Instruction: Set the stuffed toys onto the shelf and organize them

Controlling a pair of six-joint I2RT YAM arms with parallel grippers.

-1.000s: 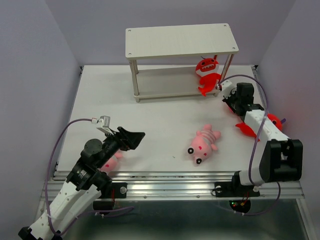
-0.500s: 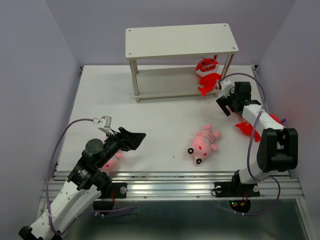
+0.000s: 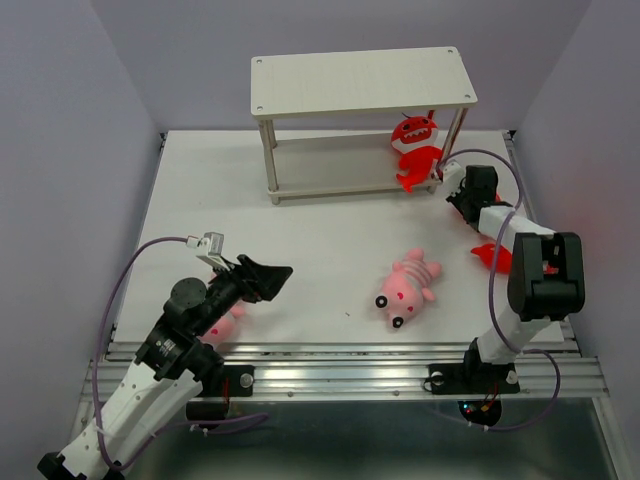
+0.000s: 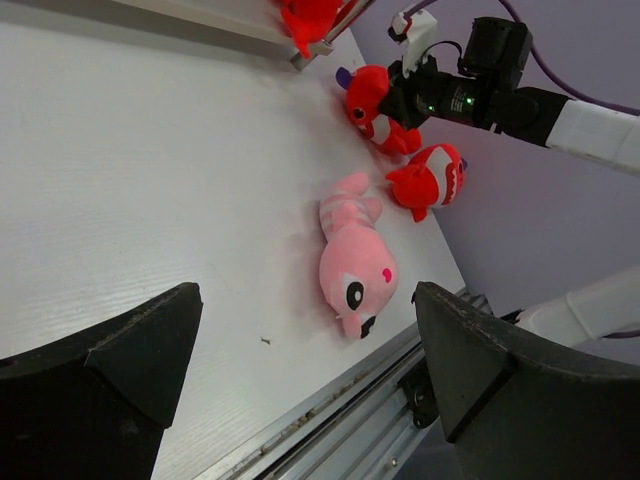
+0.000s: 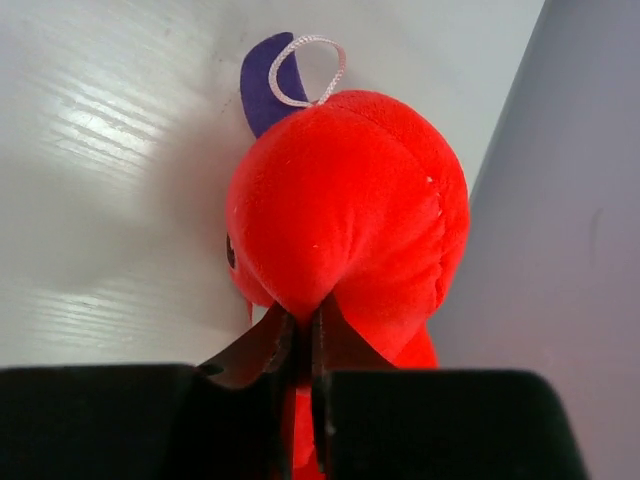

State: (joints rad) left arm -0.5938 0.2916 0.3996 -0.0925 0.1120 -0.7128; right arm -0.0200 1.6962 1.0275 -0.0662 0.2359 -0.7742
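The top external view looks down from above and behind the near edge, facing the shelf at the far edge; the whole table fits. The left wrist view sits low by the near left corner, looking across to the right edge; both show a pink toy. The right wrist view is pressed close to a red toy by the right edge, probably one the left wrist view also shows.

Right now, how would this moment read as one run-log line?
right claw: pinching nearest red monster | left claw: open, empty | shelf: shelved red monster, lower board | table: pink striped toy, spare red monster
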